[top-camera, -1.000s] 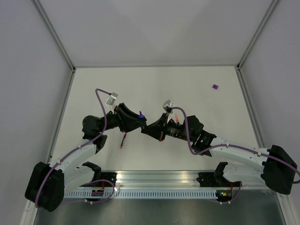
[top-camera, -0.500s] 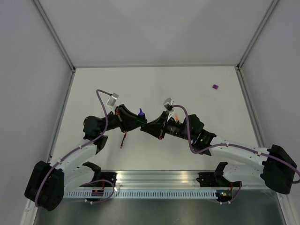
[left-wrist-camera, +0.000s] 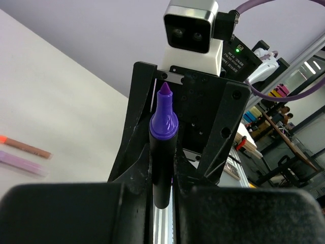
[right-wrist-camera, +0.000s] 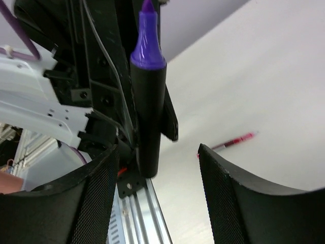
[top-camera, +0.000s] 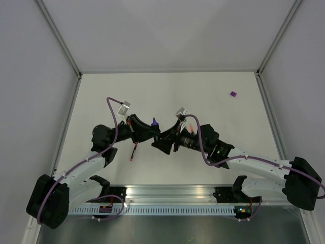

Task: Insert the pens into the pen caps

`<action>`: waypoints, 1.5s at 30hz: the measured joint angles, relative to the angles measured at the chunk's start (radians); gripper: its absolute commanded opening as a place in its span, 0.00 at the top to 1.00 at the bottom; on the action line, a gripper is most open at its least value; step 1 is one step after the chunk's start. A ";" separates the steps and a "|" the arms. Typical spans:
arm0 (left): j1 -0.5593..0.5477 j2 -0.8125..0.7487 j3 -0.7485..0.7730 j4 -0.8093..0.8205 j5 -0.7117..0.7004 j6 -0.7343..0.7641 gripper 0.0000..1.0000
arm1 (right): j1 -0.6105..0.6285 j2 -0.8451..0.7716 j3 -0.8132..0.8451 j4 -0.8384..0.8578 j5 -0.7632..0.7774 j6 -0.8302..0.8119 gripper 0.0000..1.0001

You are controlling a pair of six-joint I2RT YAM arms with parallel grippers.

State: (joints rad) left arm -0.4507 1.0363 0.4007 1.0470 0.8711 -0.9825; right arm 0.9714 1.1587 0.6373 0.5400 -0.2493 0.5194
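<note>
The pale table sits between grey side walls, with a metal rail along its near edge where both arms are bolted. The left arm and right arm bend inward so that their heads nearly meet over the middle of the table, each crowding the other's wrist view. The left pincer is clenched on the stubby black marker, which stands upright between its fingers with the purple tip bare and pointing up. The right pincer is released, its two fingers spread wide on either side of the marker's lower end without touching it. The thin red pen lies on the table just below the left pincer. The orange pen and the pale lilac pen lie side by side on the table, close together and roughly parallel. The purple cap rests alone near the far right side of the table, well apart from both arms.
</note>
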 measured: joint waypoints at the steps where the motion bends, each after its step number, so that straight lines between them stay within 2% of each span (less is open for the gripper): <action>1: 0.000 -0.004 0.000 -0.019 -0.002 0.010 0.98 | 0.000 -0.006 -0.002 -0.029 0.004 -0.005 0.31; 6: 0.000 -0.072 0.009 -0.218 -0.061 0.114 0.98 | 0.002 -0.116 -0.024 -0.258 0.154 -0.013 0.31; 11: 0.000 -0.156 0.029 -0.396 -0.162 0.220 0.98 | -0.051 -0.246 -0.040 -0.499 0.473 0.029 0.19; 13: 0.000 -0.174 0.029 -0.436 -0.191 0.249 0.98 | -0.139 -0.266 -0.006 -0.594 0.590 0.027 0.17; 16: 0.000 -0.177 0.029 -0.487 -0.240 0.280 0.98 | -0.335 -0.231 0.111 -0.689 0.707 0.016 0.16; 19: 0.000 -0.164 0.029 -0.501 -0.254 0.290 0.98 | -0.516 -0.144 0.258 -0.695 0.787 -0.029 0.14; 21: 0.000 -0.157 0.029 -0.504 -0.254 0.290 0.98 | -0.588 -0.073 0.336 -0.648 0.812 -0.096 0.12; 27: 0.000 -0.153 0.029 -0.500 -0.262 0.284 0.98 | -0.757 0.209 0.491 -0.499 0.767 -0.327 0.10; 35: 0.000 -0.150 0.026 -0.476 -0.261 0.259 0.98 | -1.011 0.673 0.879 -0.639 0.552 -0.425 0.10; 40: 0.000 -0.137 0.026 -0.476 -0.262 0.253 0.98 | -1.092 0.825 0.992 -0.705 0.419 -0.449 0.11; 45: 0.000 -0.126 0.024 -0.476 -0.268 0.251 0.98 | -1.157 0.950 1.072 -0.739 0.202 -0.442 0.13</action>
State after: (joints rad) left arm -0.4511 0.9104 0.4252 0.5709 0.6029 -0.7311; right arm -0.1852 2.1090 1.7088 -0.1989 -0.0471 0.0772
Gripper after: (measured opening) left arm 0.134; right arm 0.875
